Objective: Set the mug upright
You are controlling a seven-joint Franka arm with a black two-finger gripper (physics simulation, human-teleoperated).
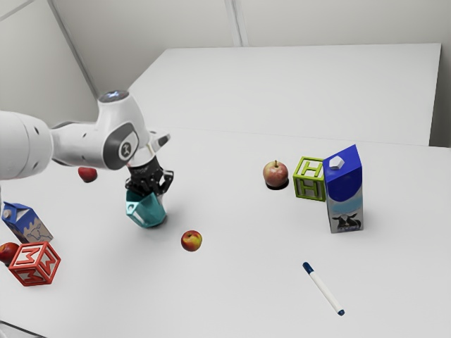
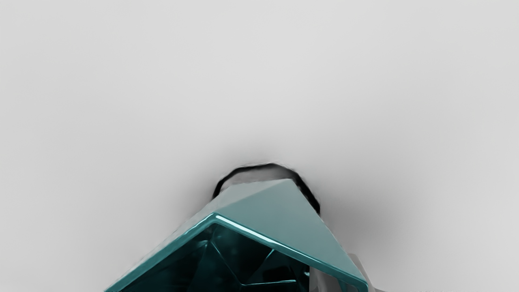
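To right the mug (image 1: 146, 213) well, I'd have the gripper (image 1: 148, 190) take a sure hold by the rim, turn it slowly until the whole base lies flat on the bench (image 1: 239, 282), and let go only once it stands by itself; haste could tip it back or knock the nearby apple (image 1: 192, 241). The gripper is at the mug's mouth, but how far open it is, and whether it has hold of anything, I cannot tell. The mug is toward the exterior view's left, between the bench's far edge and the edge at the lower left. It is glossy teal, flat-faceted, dark inside, its mouth facing the gripper; it seems to lean, though partly hidden.
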